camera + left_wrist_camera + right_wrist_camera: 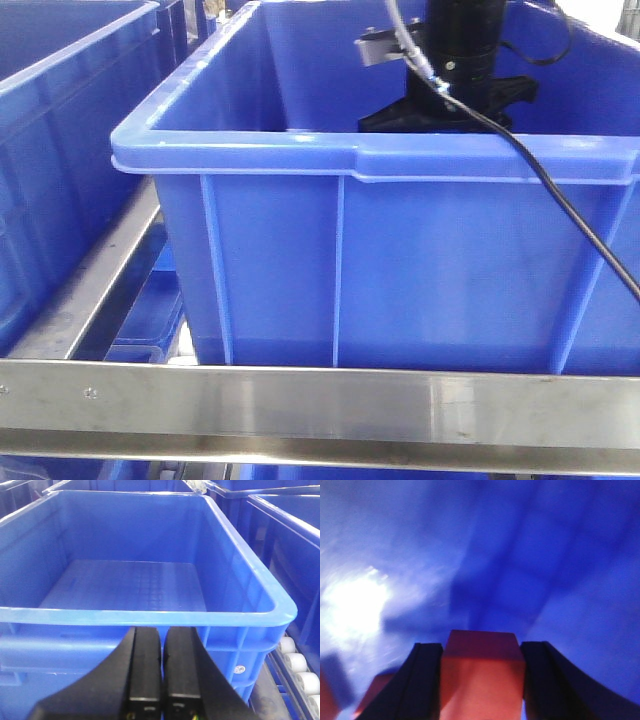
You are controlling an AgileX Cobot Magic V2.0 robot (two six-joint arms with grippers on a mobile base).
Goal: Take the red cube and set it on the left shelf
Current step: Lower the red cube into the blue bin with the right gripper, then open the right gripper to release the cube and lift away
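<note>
Right wrist: jaws pinch red cube (482, 675) inside blue bin (400, 260) | left jaws pressed together before another bin (145, 615)

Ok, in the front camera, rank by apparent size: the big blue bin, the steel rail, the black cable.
1. Blue bin, which fills most of the frame.
2. Steel rail, a full-width band along the bottom, though nearest the camera.
3. Black cable, a thin line.
</note>
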